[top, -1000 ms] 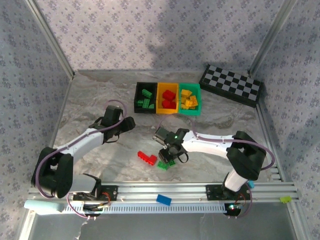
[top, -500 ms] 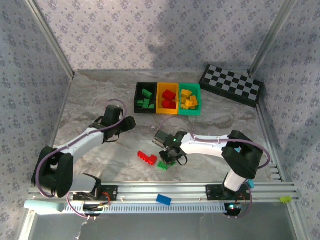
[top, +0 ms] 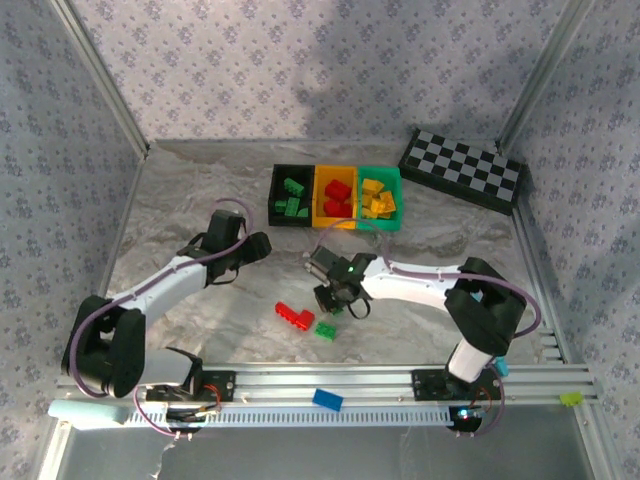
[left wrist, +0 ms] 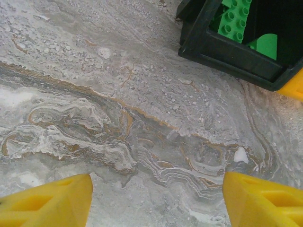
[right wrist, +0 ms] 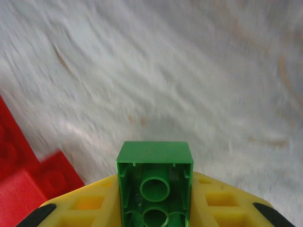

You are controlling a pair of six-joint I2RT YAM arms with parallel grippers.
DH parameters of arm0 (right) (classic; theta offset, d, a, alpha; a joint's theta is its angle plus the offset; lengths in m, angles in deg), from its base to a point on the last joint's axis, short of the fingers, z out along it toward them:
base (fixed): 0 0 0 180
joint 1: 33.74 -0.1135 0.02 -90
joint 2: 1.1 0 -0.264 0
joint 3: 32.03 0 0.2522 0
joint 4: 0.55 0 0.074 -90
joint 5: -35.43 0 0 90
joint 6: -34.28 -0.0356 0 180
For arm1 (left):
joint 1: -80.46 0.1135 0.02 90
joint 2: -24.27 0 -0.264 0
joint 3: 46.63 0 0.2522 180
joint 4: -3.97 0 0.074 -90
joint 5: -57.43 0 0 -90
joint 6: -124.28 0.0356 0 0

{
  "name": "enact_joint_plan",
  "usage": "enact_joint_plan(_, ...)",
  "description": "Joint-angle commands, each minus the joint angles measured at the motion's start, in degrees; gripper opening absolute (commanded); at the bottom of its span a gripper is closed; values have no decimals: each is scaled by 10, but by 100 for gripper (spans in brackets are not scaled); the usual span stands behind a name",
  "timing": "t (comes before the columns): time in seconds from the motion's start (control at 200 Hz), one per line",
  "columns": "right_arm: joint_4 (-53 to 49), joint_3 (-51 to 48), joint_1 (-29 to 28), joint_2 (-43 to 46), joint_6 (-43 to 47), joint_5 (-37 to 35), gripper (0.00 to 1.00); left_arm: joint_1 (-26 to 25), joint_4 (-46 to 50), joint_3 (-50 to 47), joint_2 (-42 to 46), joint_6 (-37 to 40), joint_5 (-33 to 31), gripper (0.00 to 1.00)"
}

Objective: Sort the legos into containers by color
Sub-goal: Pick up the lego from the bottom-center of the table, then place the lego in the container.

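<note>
3 bins (top: 272,197), 2 arms (top: 170,280), 1 board (top: 462,170)

checkered board (top: 462,170): black-and-white, at 1 o'clock on the desk (top: 185,200) | desk: grey marbled top with tan veins | blue brick (top: 327,400): on the metal rail (top: 400,383) at 6 o'clock | walls (top: 300,60): floral pattern
</note>
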Motion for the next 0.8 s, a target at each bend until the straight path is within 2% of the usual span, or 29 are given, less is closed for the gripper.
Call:
enact_joint_plan(0.0,47,48,23,-26,26,23,32,1,13,5,30,-7,-6,73)
enact_joint_plan(0.035,48,64,28,-36,36,21,31,1,15,2,38,-7,-6,73)
enact_joint_plan(0.06,47,77,33,-44,44,21,27,1,19,-1,44,-7,-7,73)
enact_joint_plan(0.145,42,140,52,-72,73,23,21,1,32,-11,67,-10,-13,73)
enact_joint_plan(0.285,62,220,90,-116,101,24,22,1,65,-19,106,-13,-21,73)
enact_joint_plan(0.43,40,357,137,-198,106,50,23,1,91,-27,142,-13,-25,73)
enact_joint_plan(0.68,-18,619,172,-382,105,81,30,1,118,-46,177,-30,-20,73)
enact_joint_plan(0.795,-52,745,178,-463,102,85,40,2,119,-55,196,-32,-25,73)
